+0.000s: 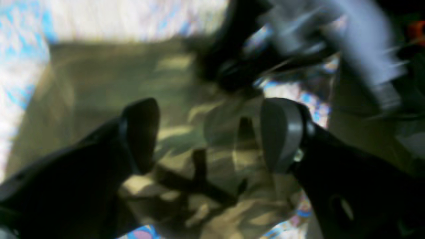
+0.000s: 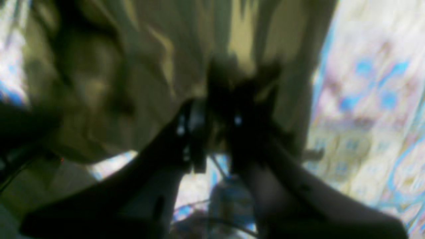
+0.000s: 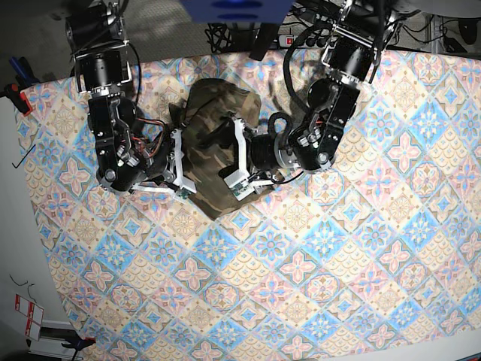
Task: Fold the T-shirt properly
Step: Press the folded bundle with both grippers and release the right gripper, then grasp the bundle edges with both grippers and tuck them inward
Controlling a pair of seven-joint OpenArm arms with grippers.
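Reaching over the T-shirt (image 3: 214, 154) from both sides, I have my two grippers down at the bunched camouflage heap, which lies on the patterned tablecloth (image 3: 301, 263) toward its far edge, between my arms.

Nearest to my left wrist camera, my left gripper (image 1: 207, 136) stands with its jaws spread wide. The two dark fingers (image 1: 141, 132) frame a fold of the shirt, and the cloth between them sits loose, with clear gaps on either side. Nothing is pinched there; I cannot tell whether the fingertips touch the cloth below. In the base view this gripper (image 3: 239, 154) lies over the right side of the shirt, white jaw plates angled across the fabric.

Nearest to my right wrist camera, my right gripper (image 2: 212, 132) has its jaws drawn narrow, fingers nearly together. The picture is badly smeared, but a dark ridge of shirt runs up from right between the fingertips, so I read it as clamped on the shirt's edge. In the base view this gripper (image 3: 179, 162) sits at the left side of the shirt, against the cloth.

Beyond my left fingers, the shirt spreads flat and olive, and past it the tablecloth shows pale blue and pink. Up and to the right of the shirt in that same view, my other arm (image 1: 332, 39) crosses as a grey and black blur.
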